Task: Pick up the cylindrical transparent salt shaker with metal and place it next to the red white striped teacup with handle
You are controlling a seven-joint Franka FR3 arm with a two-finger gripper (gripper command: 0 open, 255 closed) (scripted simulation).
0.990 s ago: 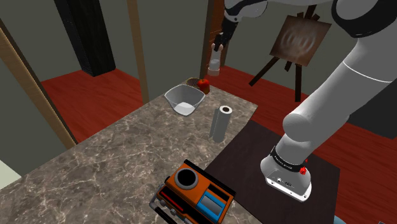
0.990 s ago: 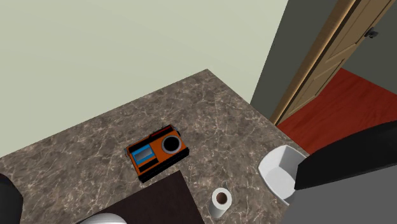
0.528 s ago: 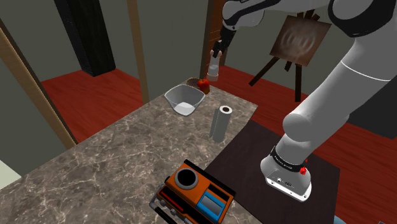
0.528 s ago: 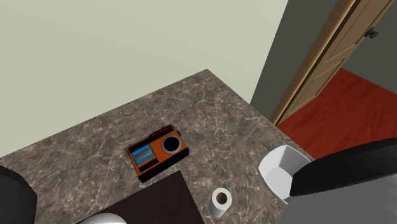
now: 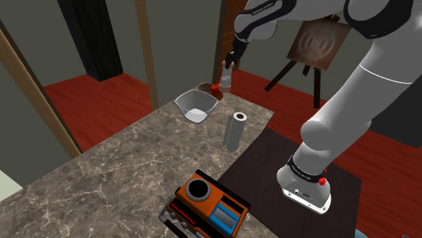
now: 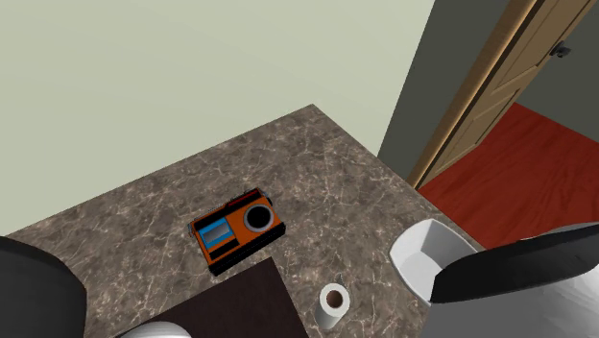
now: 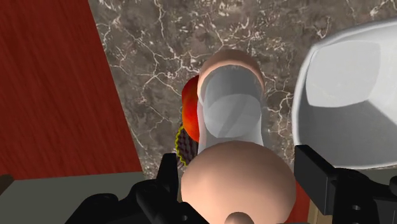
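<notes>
1. Salt shaker [image 7: 229,111]: clear cylinder with pale pinkish end caps. It stands upright, clamped between the jaws, one black finger on each side of its upper end.
2. Location: over the far corner of the marble worktop [image 5: 122,162]. In the shoulder view it hangs just beside the red teacup [image 5: 215,87], on that view's right. I cannot tell whether its base touches the surface.
3. Teacup: in the wrist view its red side peeks out from behind the shaker. I cannot make out stripes or a handle.
4. White bowl [image 5: 196,106]: near the teacup, on the side away from the shaker. The grey paper roll [image 5: 234,130] stands well apart, nearer the stand.
5. Judged done: the grasp, and the carry to the teacup's neighbourhood.
6. Judged left: lower the shaker to the worktop next to the teacup, part the jaws, and withdraw without nudging the cup.
</notes>
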